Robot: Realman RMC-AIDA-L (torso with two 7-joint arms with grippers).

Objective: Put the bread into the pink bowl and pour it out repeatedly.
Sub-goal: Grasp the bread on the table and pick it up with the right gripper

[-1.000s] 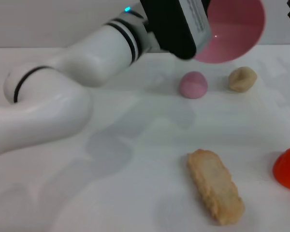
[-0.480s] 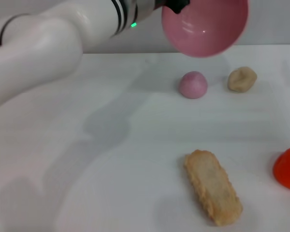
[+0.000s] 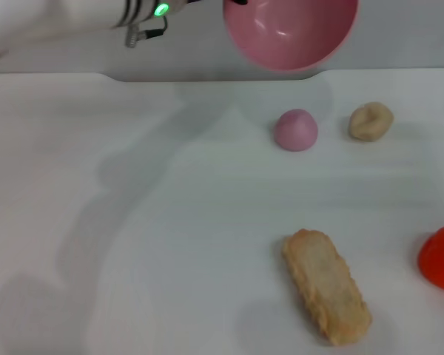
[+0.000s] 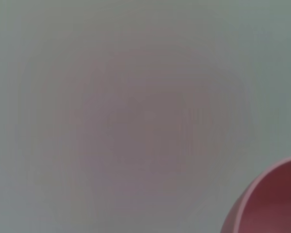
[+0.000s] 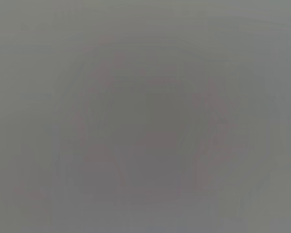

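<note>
Left claw: grip unclear, moved out of view | pink bowl point(image 3: 290, 33) still raised | bread point(image 3: 326, 285) unmoved on table point(image 3: 133, 237)

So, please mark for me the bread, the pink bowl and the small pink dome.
bread point(image 3: 326, 285): head view, middle of its plain tan face.
pink bowl point(image 3: 290, 29): head view, inner wall of the raised bowl.
small pink dome point(image 3: 295, 129): head view, its rounded top.
</note>
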